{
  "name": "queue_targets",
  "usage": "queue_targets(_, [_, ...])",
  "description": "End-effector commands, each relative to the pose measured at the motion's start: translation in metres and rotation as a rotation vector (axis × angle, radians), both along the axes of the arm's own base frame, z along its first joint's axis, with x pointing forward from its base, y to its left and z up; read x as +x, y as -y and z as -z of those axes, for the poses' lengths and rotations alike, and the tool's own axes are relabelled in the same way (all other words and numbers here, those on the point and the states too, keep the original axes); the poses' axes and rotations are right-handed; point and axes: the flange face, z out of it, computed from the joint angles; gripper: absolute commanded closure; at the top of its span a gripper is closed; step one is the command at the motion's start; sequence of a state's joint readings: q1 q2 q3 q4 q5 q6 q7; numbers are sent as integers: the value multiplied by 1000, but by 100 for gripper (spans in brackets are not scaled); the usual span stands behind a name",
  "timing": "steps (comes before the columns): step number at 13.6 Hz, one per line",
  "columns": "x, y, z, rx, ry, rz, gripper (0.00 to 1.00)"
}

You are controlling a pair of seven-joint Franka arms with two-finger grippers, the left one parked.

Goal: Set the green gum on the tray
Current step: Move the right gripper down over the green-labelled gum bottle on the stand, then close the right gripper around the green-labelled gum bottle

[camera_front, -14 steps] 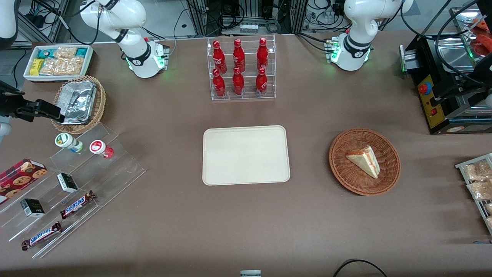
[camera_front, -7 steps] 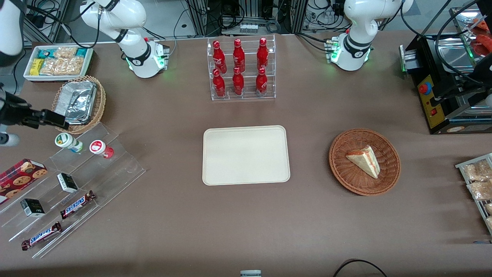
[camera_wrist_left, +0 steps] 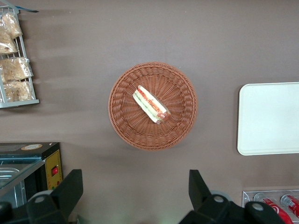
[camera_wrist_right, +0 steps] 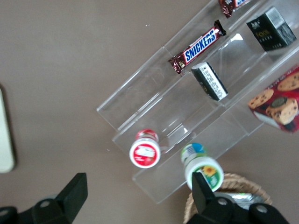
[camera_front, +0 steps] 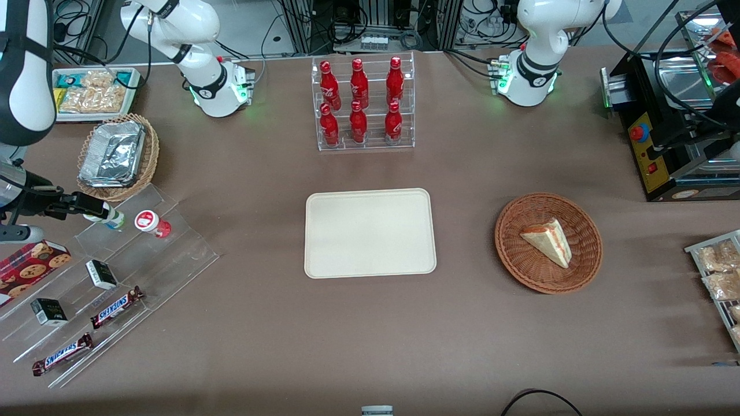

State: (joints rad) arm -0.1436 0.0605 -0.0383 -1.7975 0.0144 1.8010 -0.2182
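The green gum [camera_front: 112, 219] stands on the top step of a clear acrylic stand [camera_front: 173, 254], beside a similar bottle with a red lid [camera_front: 148, 222]. My right gripper [camera_front: 87, 205] hangs high above the green gum, and its black fingers cover the lid in the front view. In the right wrist view the gripper [camera_wrist_right: 138, 196] is open wide; one finger overlaps the green gum [camera_wrist_right: 202, 165], and the red-lidded bottle [camera_wrist_right: 145, 153] lies inside the gap. The cream tray [camera_front: 370, 233] lies bare at mid-table, its edge [camera_wrist_right: 4, 135] showing in the wrist view.
A wicker basket with a foil container [camera_front: 115, 155] sits close by, farther from the camera than the gum. Lower steps of the stand hold Snickers bars [camera_front: 117, 307], small dark boxes [camera_front: 101, 274] and a cookie box [camera_front: 29, 261]. A rack of red bottles [camera_front: 361, 104] stands past the tray.
My gripper has come down, with little sideways movement, now covering the green gum's lid in the front view. The objects have not moved.
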Motion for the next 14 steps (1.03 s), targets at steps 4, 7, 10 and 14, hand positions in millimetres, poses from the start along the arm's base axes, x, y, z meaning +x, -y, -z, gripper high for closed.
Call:
queue_targets(4, [-39, 44, 51, -18, 92, -376, 1])
queue_targets(7, [-66, 53, 73, -39, 130, -470, 1])
queue_targets(10, [-73, 59, 84, -30, 116, -482, 1])
queue_targets(14, [-85, 70, 102, -28, 114, -491, 1])
